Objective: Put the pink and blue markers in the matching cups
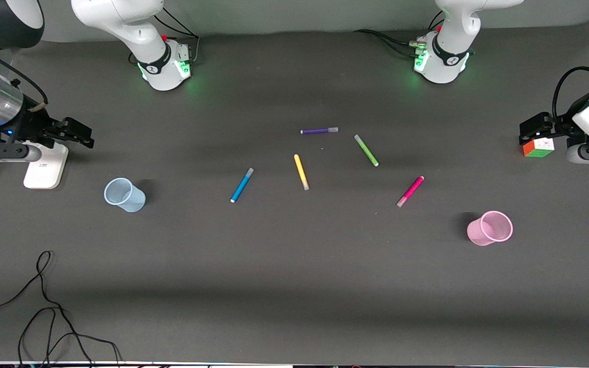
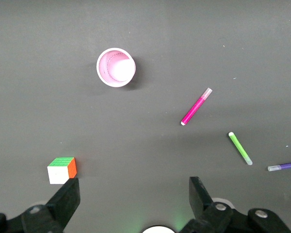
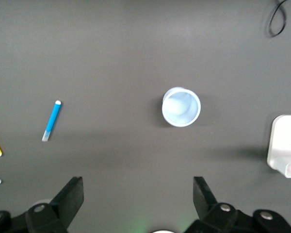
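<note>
1. Progress: nothing done yet. Both task markers lay flat on the tabletop (image 1: 294,286); both cups stood upright w/ nothing inside, per the wrist views.
2. Blue marker (image 1: 242,185): mid-table, toward the right arm's end, well apart from the blue cup (image 1: 123,194), which stood nearer that end's edge.
3. Pink marker (image 1: 410,191): mid-table, toward the left arm's end; the pink cup (image 1: 490,228) stood near it, closer to the front-camera edge and to the left arm's end edge.
4. Distractors: yellow marker (image 1: 301,171) between the two task markers; green marker (image 1: 366,150) and purple marker (image 1: 319,131) closer to the robots' edge. Not part of the task.
5. Right gripper (image 1: 77,132): at the right arm's end edge, fingers spread apart, holding nothing (right wrist view); arm moving.
6. Left gripper (image 1: 532,134): at the left arm's end edge, over a colour cube (image 1: 538,147); fingers spread, grasping nothing; the cube sat just beside one finger in the left wrist view.
7. Left to do (judged): all of it, i.e. pick up each marker and drop it in its like-coloured cup; two picks, two placements.
</note>
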{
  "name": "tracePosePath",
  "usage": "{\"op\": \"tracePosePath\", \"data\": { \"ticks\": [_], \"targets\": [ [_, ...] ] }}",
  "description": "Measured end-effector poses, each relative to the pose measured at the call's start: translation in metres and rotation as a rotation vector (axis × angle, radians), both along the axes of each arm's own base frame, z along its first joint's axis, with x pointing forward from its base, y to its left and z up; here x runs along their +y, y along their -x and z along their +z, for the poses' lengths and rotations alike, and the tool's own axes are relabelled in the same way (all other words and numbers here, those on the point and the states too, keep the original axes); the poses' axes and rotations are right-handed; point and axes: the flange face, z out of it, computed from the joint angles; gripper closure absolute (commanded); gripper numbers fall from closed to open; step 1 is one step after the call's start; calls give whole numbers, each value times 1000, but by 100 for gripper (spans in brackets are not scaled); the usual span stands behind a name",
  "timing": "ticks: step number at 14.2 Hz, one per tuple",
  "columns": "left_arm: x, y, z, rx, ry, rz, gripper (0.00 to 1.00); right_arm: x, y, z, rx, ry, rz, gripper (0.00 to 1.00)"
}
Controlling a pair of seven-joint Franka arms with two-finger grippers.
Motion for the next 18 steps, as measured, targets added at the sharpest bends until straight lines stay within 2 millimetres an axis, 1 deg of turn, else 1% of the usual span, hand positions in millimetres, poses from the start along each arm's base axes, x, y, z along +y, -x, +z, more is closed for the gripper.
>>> {"op": "tracePosePath", "data": {
  "ticks": [3, 5, 6, 7, 9, 11, 12, 13, 14, 16, 18],
  "targets": [
    [-1, 0, 0, 0, 2, -1, 0, 11, -15, -15, 33, -26, 1, 1],
    [-8, 0, 0, 1, 22, -8, 0, 31, -30, -22, 70, -38, 24, 1],
    [-17, 1, 1, 2, 38, -21, 0, 44, -38, -27, 86, -34, 38, 1],
    [-32, 2, 2, -1, 46, -47, 0, 58, -47, -33, 97, -27, 45, 1],
    [-73, 7, 9, -13, 50, -119, 0, 82, -60, -46, 116, -14, 39, 1],
    [-112, 14, 12, -18, 51, -190, 0, 107, -68, -62, 144, -39, 22, 1],
    [-127, 18, 12, -17, 52, -228, 0, 116, -71, -72, 163, -55, 14, 1],
    [-138, 21, 12, -15, 54, -274, 0, 122, -74, -83, 183, -72, 4, 1],
    [-142, 23, 11, -11, 58, -320, 0, 127, -78, -94, 204, -93, -4, 1],
    [-141, 22, 6, 8, 62, -371, 0, 135, -87, -114, 239, -134, -17, 1],
    [-141, 21, -9, 41, 62, -388, 0, 141, -94, -133, 268, -153, -27, 1]
  ]
}}
